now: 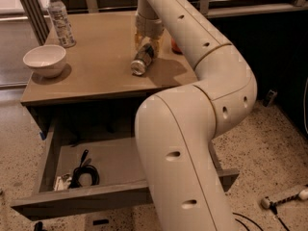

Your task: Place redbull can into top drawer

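Observation:
The redbull can point(141, 61) lies on its side on the brown table point(96, 76), its silver end facing me. My gripper point(147, 44) is down over the can's far end, right against it. The arm comes down from above and hides what is behind it. The top drawer point(96, 198) stands pulled open under the table top, in front of and below the can.
A white bowl point(44, 60) and a clear water bottle point(60, 18) stand at the table's left side. An orange object point(175, 46) shows behind the arm. A black cable point(84, 173) and small items point(61, 182) lie in the drawer's left part. My arm covers the drawer's right side.

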Robot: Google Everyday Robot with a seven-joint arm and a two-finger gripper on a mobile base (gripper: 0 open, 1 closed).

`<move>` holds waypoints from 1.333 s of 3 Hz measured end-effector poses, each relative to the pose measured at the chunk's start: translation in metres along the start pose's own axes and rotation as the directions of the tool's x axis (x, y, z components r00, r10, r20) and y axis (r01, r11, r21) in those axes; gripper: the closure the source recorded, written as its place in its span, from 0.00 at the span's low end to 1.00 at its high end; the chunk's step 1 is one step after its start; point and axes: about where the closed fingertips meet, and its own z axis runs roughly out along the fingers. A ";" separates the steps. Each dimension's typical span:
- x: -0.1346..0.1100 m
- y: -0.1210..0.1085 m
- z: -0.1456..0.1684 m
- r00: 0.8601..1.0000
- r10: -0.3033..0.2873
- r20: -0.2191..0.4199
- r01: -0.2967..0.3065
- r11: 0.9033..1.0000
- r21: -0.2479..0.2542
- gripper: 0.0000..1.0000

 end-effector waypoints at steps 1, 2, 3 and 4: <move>-0.001 0.001 0.004 1.000 0.009 0.010 -0.008 1.000 -0.019 1.00; -0.002 0.004 0.012 0.999 0.024 0.027 -0.023 0.999 -0.043 0.98; -0.002 0.004 0.009 0.999 0.025 0.028 -0.024 0.999 -0.045 0.75; -0.002 0.007 0.012 0.999 0.036 0.036 -0.034 0.998 -0.057 0.53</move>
